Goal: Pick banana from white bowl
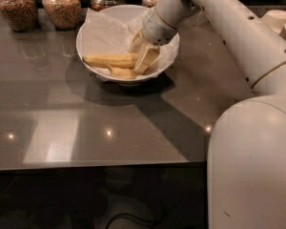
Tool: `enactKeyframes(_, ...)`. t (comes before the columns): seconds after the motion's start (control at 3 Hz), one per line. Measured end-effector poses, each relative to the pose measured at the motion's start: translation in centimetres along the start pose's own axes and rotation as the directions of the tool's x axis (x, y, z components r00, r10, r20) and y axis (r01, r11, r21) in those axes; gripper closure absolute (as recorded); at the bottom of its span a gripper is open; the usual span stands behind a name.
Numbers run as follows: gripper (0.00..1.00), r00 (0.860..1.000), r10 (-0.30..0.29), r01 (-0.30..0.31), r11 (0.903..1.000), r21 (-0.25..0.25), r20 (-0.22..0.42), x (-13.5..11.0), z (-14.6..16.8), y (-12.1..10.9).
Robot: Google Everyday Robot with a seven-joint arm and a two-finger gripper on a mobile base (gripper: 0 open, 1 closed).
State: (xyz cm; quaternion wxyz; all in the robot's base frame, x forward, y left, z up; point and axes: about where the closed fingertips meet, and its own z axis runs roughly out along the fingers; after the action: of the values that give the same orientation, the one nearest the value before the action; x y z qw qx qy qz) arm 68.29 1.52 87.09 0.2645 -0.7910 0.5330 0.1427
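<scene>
The white bowl, lined with crinkled white paper, stands on the dark counter at the back middle. The longer, nearly straight yellow banana lies across it, pointing left to right. A shorter banana lies just in front of it. My gripper reaches down into the bowl's right half from the upper right. It is open, with one finger behind and one finger in front of the long banana's right end. That end is partly hidden by the fingers.
Several glass jars of brown snacks stand along the back edge behind the bowl. Stacked pale cups sit at the far right. My arm crosses above the counter's right side, and the robot's body fills the lower right.
</scene>
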Motion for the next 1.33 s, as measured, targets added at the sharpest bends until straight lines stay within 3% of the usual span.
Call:
enactKeyframes(0.33, 0.86, 1.0, -0.017, 0.017, 0.9998, -0.003, -0.003, -0.7, -0.6, 0.1)
enactKeyframes(0.67, 1.0, 0.999, -0.038, 0.038, 0.9993, 0.005, -0.014, -1.8, -2.1, 0.3)
enactKeyframes(1.33, 1.0, 0.998, -0.056, 0.058, 0.9971, 0.05, -0.035, -4.3, -6.8, 1.0)
